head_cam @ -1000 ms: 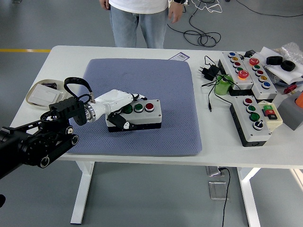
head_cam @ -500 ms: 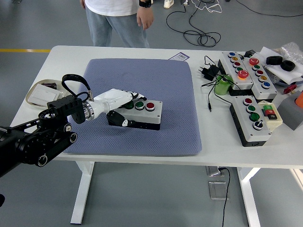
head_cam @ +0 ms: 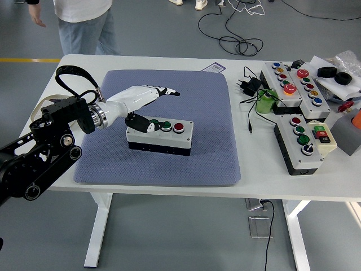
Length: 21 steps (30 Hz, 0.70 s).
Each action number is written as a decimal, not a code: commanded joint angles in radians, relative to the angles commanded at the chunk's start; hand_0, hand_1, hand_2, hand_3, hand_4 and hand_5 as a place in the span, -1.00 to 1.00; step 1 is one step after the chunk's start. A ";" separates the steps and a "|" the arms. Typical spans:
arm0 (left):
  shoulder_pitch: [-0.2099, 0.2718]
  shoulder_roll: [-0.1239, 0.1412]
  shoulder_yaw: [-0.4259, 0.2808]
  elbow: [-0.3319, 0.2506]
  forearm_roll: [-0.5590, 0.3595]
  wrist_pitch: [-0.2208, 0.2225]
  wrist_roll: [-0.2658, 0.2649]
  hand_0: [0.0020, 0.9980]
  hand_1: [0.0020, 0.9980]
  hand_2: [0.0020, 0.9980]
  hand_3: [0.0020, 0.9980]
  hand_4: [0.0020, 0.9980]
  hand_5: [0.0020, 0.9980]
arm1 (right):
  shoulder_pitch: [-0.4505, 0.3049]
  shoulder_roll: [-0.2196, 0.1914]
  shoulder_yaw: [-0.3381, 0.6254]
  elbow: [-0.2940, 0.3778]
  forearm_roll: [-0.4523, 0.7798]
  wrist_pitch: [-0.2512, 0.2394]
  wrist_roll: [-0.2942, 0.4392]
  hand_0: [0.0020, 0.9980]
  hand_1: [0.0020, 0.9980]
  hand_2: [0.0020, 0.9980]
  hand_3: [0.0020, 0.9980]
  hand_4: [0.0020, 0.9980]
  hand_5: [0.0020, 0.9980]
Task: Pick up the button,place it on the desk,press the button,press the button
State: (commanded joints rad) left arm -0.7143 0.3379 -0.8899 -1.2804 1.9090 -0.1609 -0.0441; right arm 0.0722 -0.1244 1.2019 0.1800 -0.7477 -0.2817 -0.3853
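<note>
A grey three-button box (head_cam: 160, 135) with a black base lies flat on the blue mat (head_cam: 192, 96), near the mat's middle. Its top carries two green buttons and a red button (head_cam: 179, 126). My left hand (head_cam: 148, 100), white with black fingertips, hovers just above and behind the box's left end. Its fingers (head_cam: 167, 91) are stretched out toward the right and hold nothing; the thumb hangs down close to the left green button. The black left arm comes in from the lower left.
Three larger button panels (head_cam: 303, 142) lie at the right side of the table, with a green cylinder (head_cam: 265, 103), a black plug and cables. A flat tray (head_cam: 45, 110) sits at the left edge. A person walks away at the top left.
My left hand has let go of the box, lifted and opened its fingers. The box now rests level on the mat. The person moved from top centre to top left.
</note>
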 joint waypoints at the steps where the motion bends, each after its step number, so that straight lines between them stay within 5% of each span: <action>1: 0.008 0.002 -0.009 -0.034 0.033 0.007 0.035 0.45 0.48 0.57 0.82 0.30 -1.00 | 0.000 0.000 0.000 0.000 0.001 0.000 0.000 0.29 0.01 0.09 0.18 -0.52 -0.32; 4: 0.021 0.008 -0.018 -0.100 0.092 0.019 0.110 0.45 0.48 0.57 0.82 0.30 -1.00 | -0.002 0.000 0.001 0.000 -0.001 0.000 0.000 0.29 0.01 0.09 0.18 -0.52 -0.32; 5: 0.022 0.008 -0.019 -0.110 0.099 0.019 0.122 -0.22 -0.47 -0.46 0.75 0.33 -1.00 | -0.002 0.000 0.001 0.000 -0.001 0.000 0.000 0.29 0.01 0.09 0.18 -0.52 -0.32; 10: 0.024 0.013 -0.003 -0.180 0.116 -0.028 0.211 -0.22 -0.47 -0.46 0.75 0.33 -1.00 | -0.004 0.002 0.005 0.000 -0.006 -0.001 -0.002 0.29 0.01 0.09 0.18 -0.52 -0.32; 11: 0.023 0.013 0.001 -0.185 0.111 -0.045 0.225 -0.85 -0.88 -0.79 0.72 0.14 -1.00 | -0.004 0.002 0.005 0.000 -0.006 -0.001 -0.002 0.29 0.02 0.09 0.18 -0.52 -0.32; 16: 0.029 0.012 0.011 -0.193 0.090 -0.055 0.302 -0.85 -0.88 -0.79 0.72 0.14 -1.00 | -0.002 0.002 0.002 0.000 -0.002 -0.002 -0.001 0.29 0.02 0.09 0.18 -0.52 -0.32; 17: 0.030 0.013 0.012 -0.195 0.081 -0.059 0.311 -0.98 -1.00 -0.94 0.65 -0.07 -1.00 | -0.001 0.002 0.002 0.000 -0.001 -0.002 -0.001 0.29 0.01 0.09 0.18 -0.52 -0.32; 21: 0.023 0.019 0.043 -0.198 0.043 -0.088 0.340 -0.98 -1.00 -0.94 0.65 -0.07 -1.00 | 0.001 0.001 0.001 0.000 0.001 -0.001 0.000 0.29 0.01 0.09 0.18 -0.52 -0.32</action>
State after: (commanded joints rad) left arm -0.6913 0.3572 -0.8471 -1.4784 1.9521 -0.2488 0.2956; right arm 0.0729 -0.1233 1.2027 0.1800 -0.7464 -0.2827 -0.3849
